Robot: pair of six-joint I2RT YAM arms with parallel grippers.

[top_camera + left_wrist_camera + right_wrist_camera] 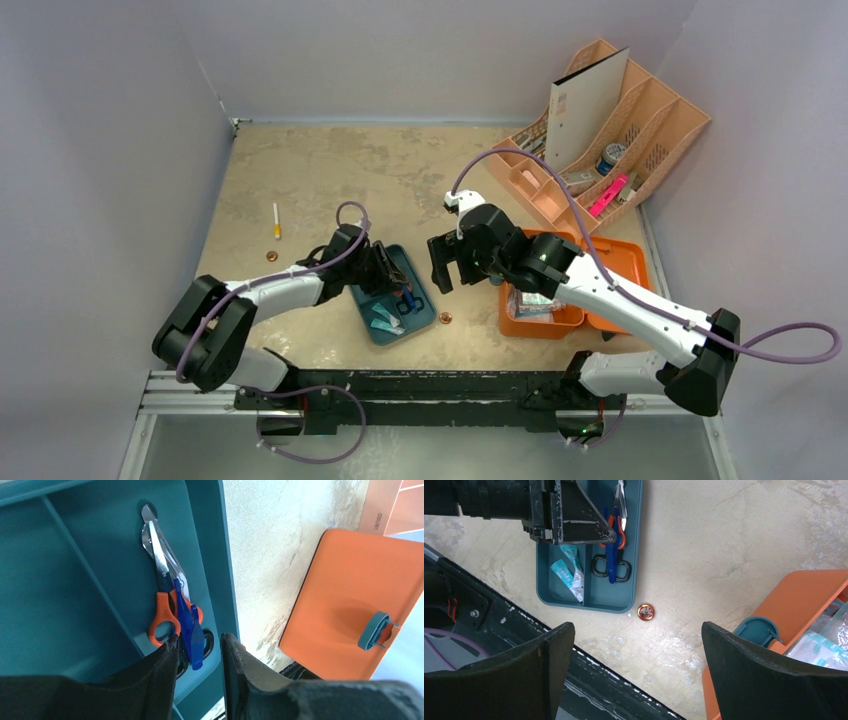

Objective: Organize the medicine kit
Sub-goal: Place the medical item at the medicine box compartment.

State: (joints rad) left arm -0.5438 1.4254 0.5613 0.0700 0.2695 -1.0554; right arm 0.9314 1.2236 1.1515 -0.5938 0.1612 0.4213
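I am watching left gripper (199, 639) hanging low over teal tray (75, 580), fingers a little apart, pinching nothing. Blue tool (186, 620) lying on orange scissors (161, 625), right at fingertips. Right gripper (638, 630) hanging over table (724, 540), fingers spread wide, holding nothing. Orange medicine kit (814, 590) sitting open just right of it, tray ahead on left.

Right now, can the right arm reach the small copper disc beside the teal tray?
Probably yes: the disc lies bare on the table between tray and orange kit, right gripper open above it.
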